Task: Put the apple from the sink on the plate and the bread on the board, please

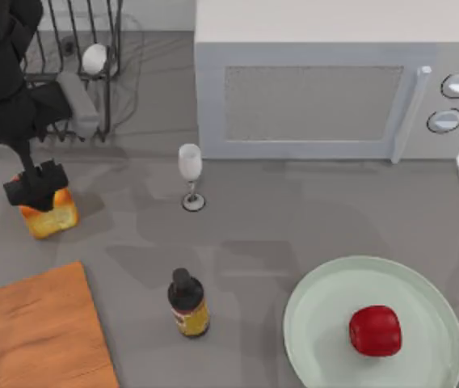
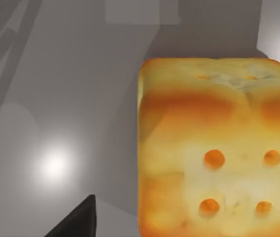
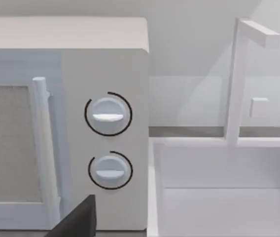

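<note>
nearest the front edge of the table, the apple [image 1: 375,330] already sits on the plate [image 1: 423,291], a little right of the plate's middle, so 1 of the 2 jobs looks finished from here. on the left side at the front lies the board [image 1: 35,335], bare wood with nothing on it yet. between board and plate stands a dark bottle [image 1: 188,303] with a yellow label, upright and apart from both.

further back on the left, the bread [image 1: 50,218] rests on the grey table, near the board's far corner but not touching it. the left gripper [image 1: 37,184] is right on top of it, its black fingers covering the loaf's upper edge. whether they are apart or clamped on the crust, i cannot tell. in the left wrist view the bread [image 2: 218,148] sits very close to the camera.

behind that, a wine glass [image 1: 190,174] stands mid-table, then a dish rack [image 1: 76,65] at the back left and a microwave [image 1: 318,89] at the back. the right wrist view faces the microwave's dials [image 3: 108,116] and the white sink [image 3: 224,197].

what's left, i'd say: lift the bread and set it on the board.
</note>
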